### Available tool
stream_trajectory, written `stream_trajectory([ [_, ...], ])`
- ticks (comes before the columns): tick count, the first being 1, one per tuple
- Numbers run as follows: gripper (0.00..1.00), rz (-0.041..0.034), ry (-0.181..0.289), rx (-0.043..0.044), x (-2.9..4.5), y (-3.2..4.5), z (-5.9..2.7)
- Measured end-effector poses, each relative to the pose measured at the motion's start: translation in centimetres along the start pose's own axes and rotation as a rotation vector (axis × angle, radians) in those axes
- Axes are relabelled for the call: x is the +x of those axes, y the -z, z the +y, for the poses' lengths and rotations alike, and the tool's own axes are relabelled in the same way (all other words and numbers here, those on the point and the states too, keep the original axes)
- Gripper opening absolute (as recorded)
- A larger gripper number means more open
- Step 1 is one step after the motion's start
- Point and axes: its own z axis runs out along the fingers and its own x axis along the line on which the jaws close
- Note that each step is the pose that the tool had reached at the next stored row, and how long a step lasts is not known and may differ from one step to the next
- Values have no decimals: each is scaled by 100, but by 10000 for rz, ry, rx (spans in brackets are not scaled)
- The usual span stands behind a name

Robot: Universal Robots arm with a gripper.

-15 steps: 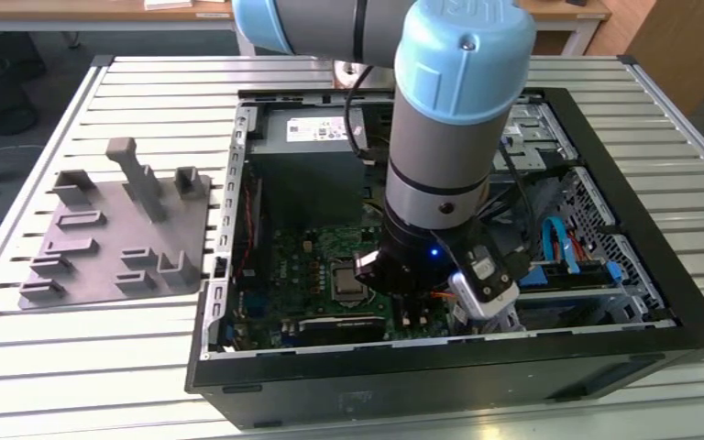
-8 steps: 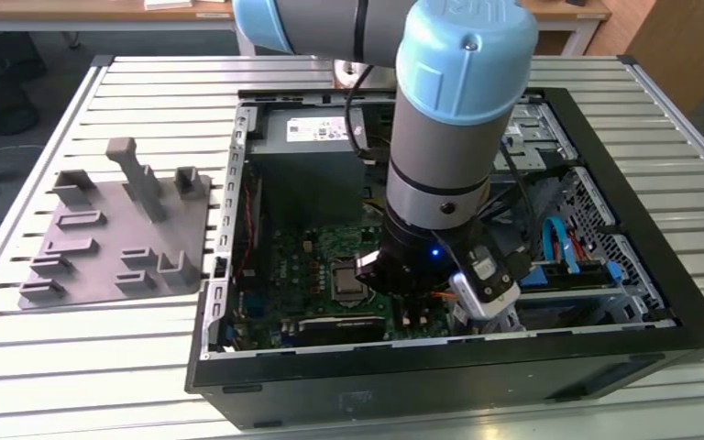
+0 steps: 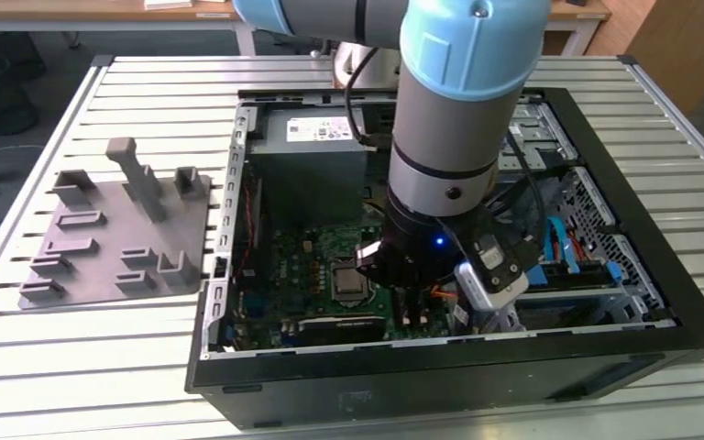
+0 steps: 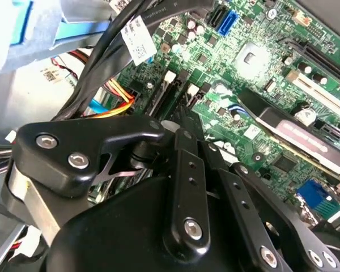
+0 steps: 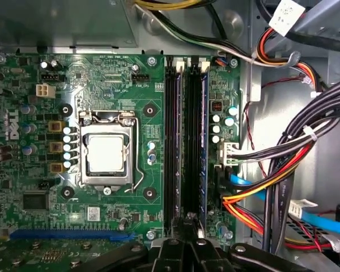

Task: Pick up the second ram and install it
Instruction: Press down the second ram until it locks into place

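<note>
Exterior view, from its left to its right: a grey holder tray (image 3: 114, 240) is lying on the slatted table (image 3: 34, 357), just beside the open computer case (image 3: 450, 385). Within the case, the green motherboard (image 3: 297, 266) is lying flat, and my gripper (image 3: 403, 291) is reaching down over it, beside the processor socket (image 3: 352, 280). Farther right, the blue drive latches (image 3: 568, 246) are sitting along the case wall.

In the first wrist view, my gripper (image 5: 187, 224) is hovering at one end of the memory slots (image 5: 173, 141), which run between the socket and the cable bundle (image 5: 283, 170). The second ram (image 5: 204, 141) (a thin blue strip, seen edge-on) is standing in the slot nearest the cables. My jaws are clenched on nothing, but I cannot tell whether I am touching the strip.
</note>
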Motion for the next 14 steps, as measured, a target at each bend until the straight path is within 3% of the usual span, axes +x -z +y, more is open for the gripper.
stream_trajectory([
  [3, 10, -1, 6, -1, 0, 13, 46],
  [9, 10, -1, 9, 67, 1, 27, 288],
  [14, 10, -1, 9, 77, 0, 86, 342],
])
